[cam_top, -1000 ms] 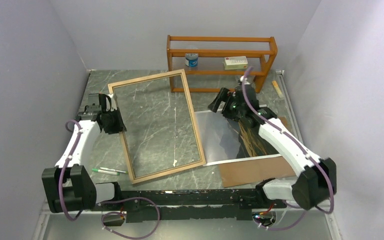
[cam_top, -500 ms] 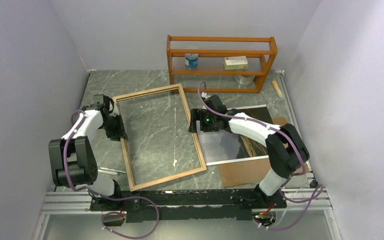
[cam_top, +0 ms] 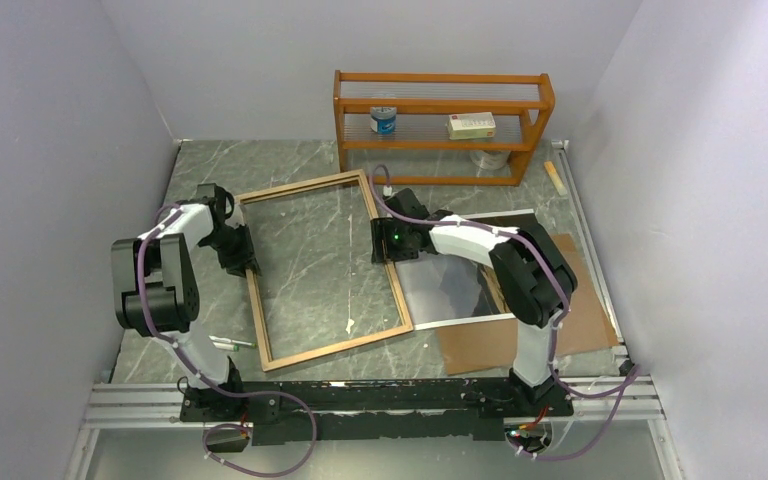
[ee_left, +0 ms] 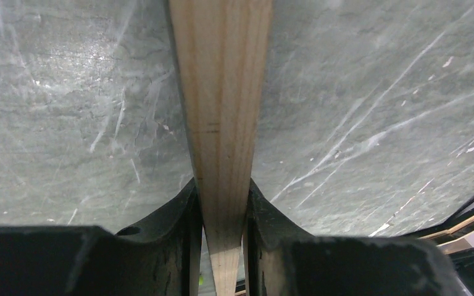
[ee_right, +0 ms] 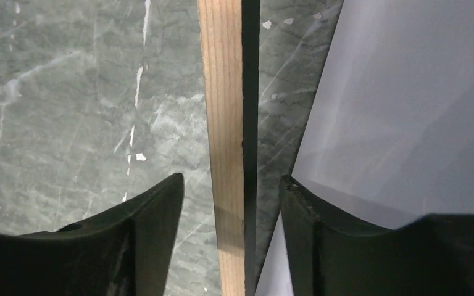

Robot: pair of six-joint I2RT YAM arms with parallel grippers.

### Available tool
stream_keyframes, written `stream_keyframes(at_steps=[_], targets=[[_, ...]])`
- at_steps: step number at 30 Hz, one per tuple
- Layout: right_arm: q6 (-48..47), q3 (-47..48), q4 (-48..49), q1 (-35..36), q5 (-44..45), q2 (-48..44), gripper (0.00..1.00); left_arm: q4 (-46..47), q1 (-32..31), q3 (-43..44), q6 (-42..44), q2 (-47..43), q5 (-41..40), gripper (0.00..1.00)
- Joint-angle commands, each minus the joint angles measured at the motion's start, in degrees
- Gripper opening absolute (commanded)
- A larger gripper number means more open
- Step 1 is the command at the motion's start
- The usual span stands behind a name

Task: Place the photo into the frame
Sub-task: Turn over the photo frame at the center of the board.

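The frame (cam_top: 303,186) lies wood side up on the table, left of centre. My left gripper (cam_top: 240,254) is shut on its left rail; the left wrist view shows the wooden rail (ee_left: 222,92) pinched between my left gripper's (ee_left: 222,206) fingers. My right gripper (cam_top: 386,241) is open and straddles the frame's right rail (ee_right: 225,92), with a gap on both sides between the rail and my right gripper's (ee_right: 231,206) fingers. The photo (cam_top: 455,275) lies flat just right of the frame, glossy and reflecting; it also shows in the right wrist view (ee_right: 407,92).
A brown cardboard sheet (cam_top: 560,325) lies under and right of the photo. An orange-brown shelf rack (cam_top: 440,100) stands at the back with a can (cam_top: 383,120) and a box (cam_top: 471,125). A green marker (cam_top: 222,343) lies near the front left.
My right arm has swung left from above the photo to the frame's right rail. My left arm has come down, holding the left rail. The frame has come down too.
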Motion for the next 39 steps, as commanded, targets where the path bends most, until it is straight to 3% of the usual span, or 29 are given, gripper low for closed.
stream_keyframes(at_steps=[1, 6, 14, 16, 19, 31, 35, 39], targets=[[-1.80, 3.21, -0.14, 0.57, 2.53, 0.92, 0.57, 1.99, 0.38, 2.10, -1.08, 1.19, 2.44, 0.05], [-1.29, 4.66, -1.79, 0.90, 3.05, 2.32, 0.36, 2.04, 0.50, 2.71, -1.23, 2.98, 1.88, 0.15], [5.21, 4.42, -2.31, 1.77, 1.44, 2.76, 0.25, 1.86, 1.28, 7.94, -1.15, 8.51, 0.90, 0.34], [7.58, 4.61, -3.10, 2.34, 1.94, 3.10, 0.22, 2.39, 1.71, 9.12, -1.89, 10.38, 0.91, 0.43], [10.20, 4.72, -4.04, 3.19, 3.49, 2.95, 0.18, 2.45, 1.90, 10.28, -2.34, 12.59, 1.03, 0.45], [13.20, 4.49, -5.46, 6.56, 5.41, 0.06, 0.15, 4.95, 2.58, 5.94, -3.24, 10.96, -0.95, 0.56], [12.98, 2.64, -5.10, 7.52, 8.14, -0.83, 0.16, 5.62, 2.86, 5.19, -3.15, 9.53, 1.59, 0.73], [11.65, 1.62, -6.53, 7.51, 12.41, -3.59, 0.16, 6.27, 2.84, 3.60, -3.84, 6.92, 5.17, 0.71]])
